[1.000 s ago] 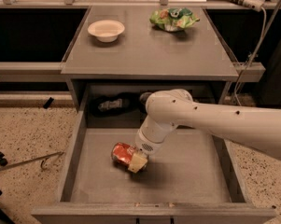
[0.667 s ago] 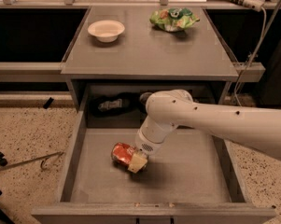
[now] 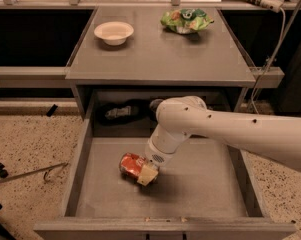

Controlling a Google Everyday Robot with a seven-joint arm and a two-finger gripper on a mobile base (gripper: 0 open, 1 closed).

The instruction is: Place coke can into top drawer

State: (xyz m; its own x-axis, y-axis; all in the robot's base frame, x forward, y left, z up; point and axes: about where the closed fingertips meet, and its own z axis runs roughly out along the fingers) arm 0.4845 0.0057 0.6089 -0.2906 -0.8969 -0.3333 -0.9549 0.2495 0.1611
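Drawer (image 3: 205, 189) is pulled all the way out, fills the bottom half of the frame. Can (image 3: 130, 163) is lying on its side on the drawer floor, a bit left of center, closer to the front than the back. Gripper (image 3: 146, 174) is right on the can's right end, w/ a tan pad covering that end. Can't tell if it's actually clamped on the can or just sitting against it, tbh. White arm (image 3: 235, 130) comes in from the right edge, runs over the drawer's right wall and bends down to the can.

Up top, cabinet (image 3: 160, 59) has a white bowl (image 3: 113, 32) in the upper left and a green/orange chip bag (image 3: 186, 20) in the upper middle, well apart from each other. There's something dark (image 3: 121, 113) in the recess behind the drawer, can't make out what it is. Speckled floor (image 3: 30, 139) on the left, and a cable (image 3: 276, 46) hangs down the right side.
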